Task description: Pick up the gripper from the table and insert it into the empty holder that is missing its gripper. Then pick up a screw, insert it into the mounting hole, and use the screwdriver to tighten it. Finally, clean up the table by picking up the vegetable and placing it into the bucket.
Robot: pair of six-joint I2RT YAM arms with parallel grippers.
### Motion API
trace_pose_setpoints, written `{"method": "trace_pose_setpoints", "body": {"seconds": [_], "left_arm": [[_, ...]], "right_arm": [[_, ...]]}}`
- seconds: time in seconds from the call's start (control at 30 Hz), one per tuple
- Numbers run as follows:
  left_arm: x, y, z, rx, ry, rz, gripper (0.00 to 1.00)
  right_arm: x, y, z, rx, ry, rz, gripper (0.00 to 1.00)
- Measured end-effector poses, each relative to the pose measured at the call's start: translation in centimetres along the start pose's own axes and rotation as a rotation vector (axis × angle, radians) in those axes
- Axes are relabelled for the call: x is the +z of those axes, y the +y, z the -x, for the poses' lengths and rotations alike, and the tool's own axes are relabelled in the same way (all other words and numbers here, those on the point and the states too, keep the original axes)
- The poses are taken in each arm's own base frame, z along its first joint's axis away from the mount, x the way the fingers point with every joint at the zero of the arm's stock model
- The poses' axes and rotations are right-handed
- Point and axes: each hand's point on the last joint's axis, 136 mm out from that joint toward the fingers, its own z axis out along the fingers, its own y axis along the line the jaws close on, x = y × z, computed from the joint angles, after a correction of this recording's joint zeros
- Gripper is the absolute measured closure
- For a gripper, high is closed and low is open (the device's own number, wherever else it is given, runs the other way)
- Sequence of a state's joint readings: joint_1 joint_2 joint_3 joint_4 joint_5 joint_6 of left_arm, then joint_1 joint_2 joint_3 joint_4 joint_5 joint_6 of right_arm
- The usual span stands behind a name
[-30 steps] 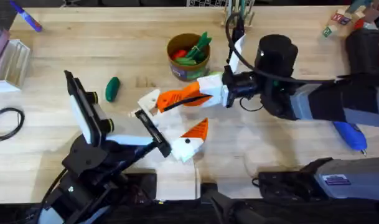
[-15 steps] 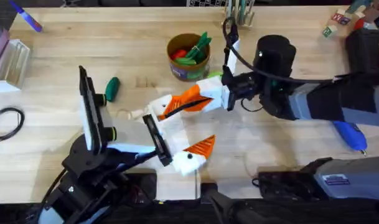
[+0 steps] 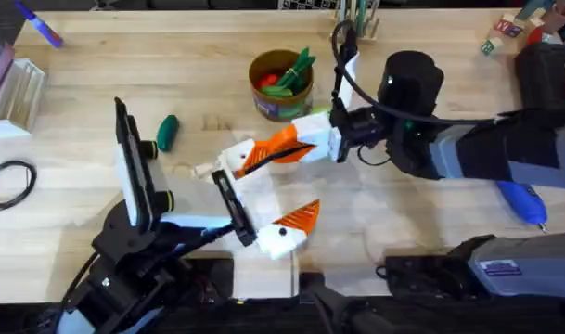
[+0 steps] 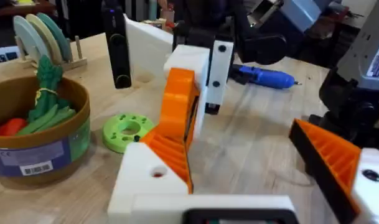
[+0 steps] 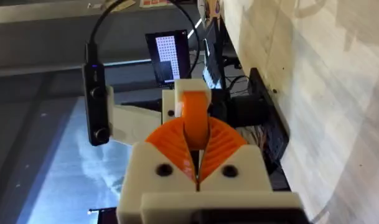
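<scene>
- Overhead view: the right gripper (image 3: 250, 158) was clamped on the orange gripper (image 3: 275, 147), pressing it toward the white holder (image 3: 228, 160), which was the base of one of the left gripper's fingers.
- Since a second earlier, the left arm had shifted right, meeting the wedge; insertion seemed under way.
- Left claw: spread, one orange-padded finger apart.
- Vegetable (image 3: 166, 132) lay left of the bucket (image 3: 282, 83); screwdriver (image 3: 523, 204) far right.
</scene>
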State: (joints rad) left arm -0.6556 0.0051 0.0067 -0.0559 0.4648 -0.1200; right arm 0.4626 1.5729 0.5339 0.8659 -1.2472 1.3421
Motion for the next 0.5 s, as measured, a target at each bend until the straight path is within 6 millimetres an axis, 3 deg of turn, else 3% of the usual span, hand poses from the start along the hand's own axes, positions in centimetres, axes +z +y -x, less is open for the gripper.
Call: {"method": "trace_pose_setpoints", "body": {"seconds": [0.5], "left_arm": [[-0.1, 1.7, 0.1, -0.021, -0.010, 0.099, 0.015]], "right_arm": [[1.3, -0.2, 1.1, -0.032, -0.088, -0.026, 0.993]]}}
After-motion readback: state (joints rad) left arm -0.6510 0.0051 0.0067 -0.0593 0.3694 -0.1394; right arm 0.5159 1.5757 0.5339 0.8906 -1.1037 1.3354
